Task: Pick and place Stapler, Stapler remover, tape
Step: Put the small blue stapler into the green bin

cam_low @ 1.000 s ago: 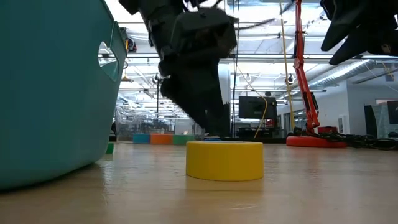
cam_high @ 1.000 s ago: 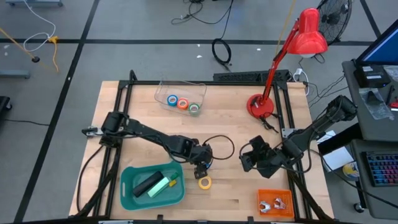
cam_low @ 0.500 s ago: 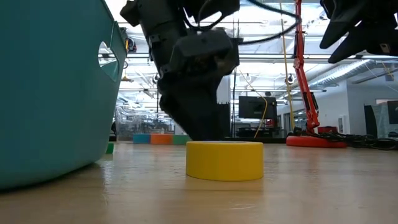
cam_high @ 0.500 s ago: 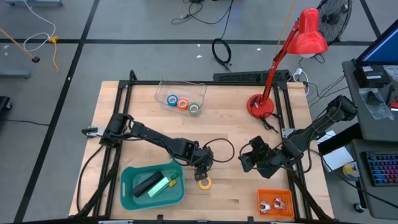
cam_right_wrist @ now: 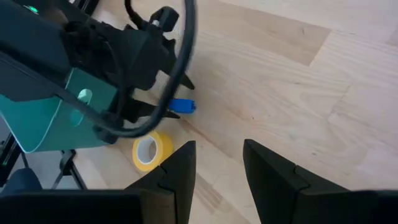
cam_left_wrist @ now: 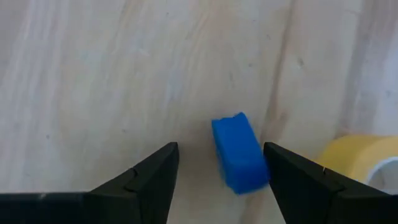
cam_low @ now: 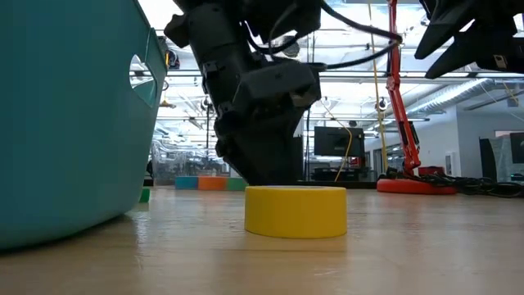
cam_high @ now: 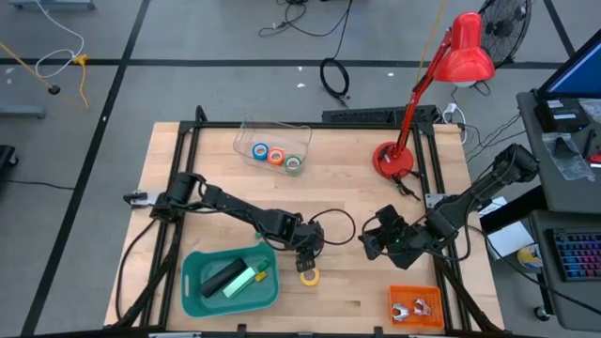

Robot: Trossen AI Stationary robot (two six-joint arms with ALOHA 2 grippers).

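Note:
A yellow tape roll [cam_high: 309, 276] lies flat on the table right of the teal bin; it also shows in the low view [cam_low: 295, 211]. My left gripper [cam_high: 306, 255] is open, low over the table just beyond the roll. In the left wrist view, its fingers [cam_left_wrist: 221, 149] stand on either side of a small solid blue block [cam_left_wrist: 239, 155] that lies on the wood. Whether a finger touches the block, I cannot tell. Blue, orange and green tape rolls lie in a clear bin [cam_high: 272, 145] at the far side. My right gripper [cam_high: 376, 241] is open and empty, raised right of centre.
The teal bin [cam_high: 192, 282] at the near left holds a black stapler [cam_high: 223, 275] and a green object. An orange tray [cam_high: 416, 305] with staple removers sits at the near right. A red desk lamp [cam_high: 394, 160] stands at the far right. Cables loop between the arms.
My left gripper has come down toward the table. The yellow roll has stayed where it was.

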